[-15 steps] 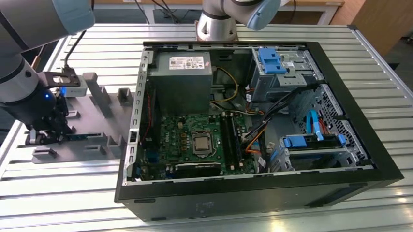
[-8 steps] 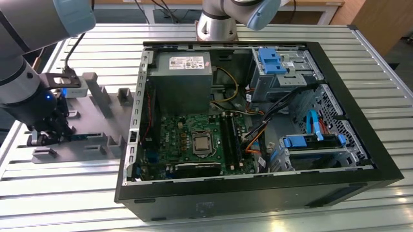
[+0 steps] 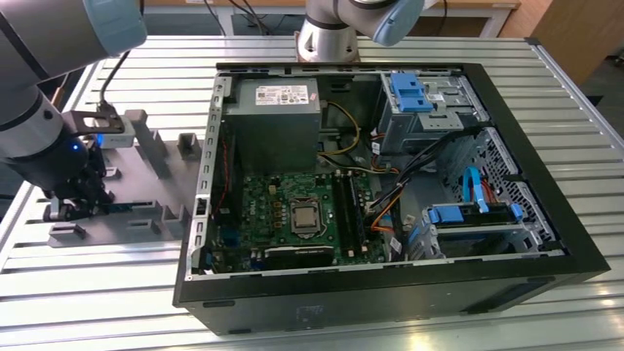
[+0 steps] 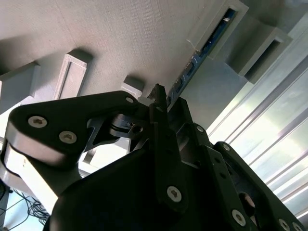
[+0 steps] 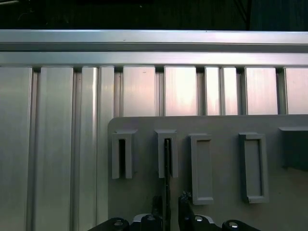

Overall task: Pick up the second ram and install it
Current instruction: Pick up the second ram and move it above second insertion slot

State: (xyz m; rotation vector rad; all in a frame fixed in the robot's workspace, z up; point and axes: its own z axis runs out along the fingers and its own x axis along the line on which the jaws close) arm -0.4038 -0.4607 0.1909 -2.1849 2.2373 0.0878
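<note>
A metal table (image 3: 575,110) holds a big open computer case (image 3: 390,296). In the exterior view, a grey fixture (image 3: 146,194) lies at the case's nine o'clock. The gripper (image 3: 74,210) is down on the fixture. Its fingers are a little apart, one on each side of the second ram (image 5: 167,161), which stands on its edge in the fixture's slots.
</note>
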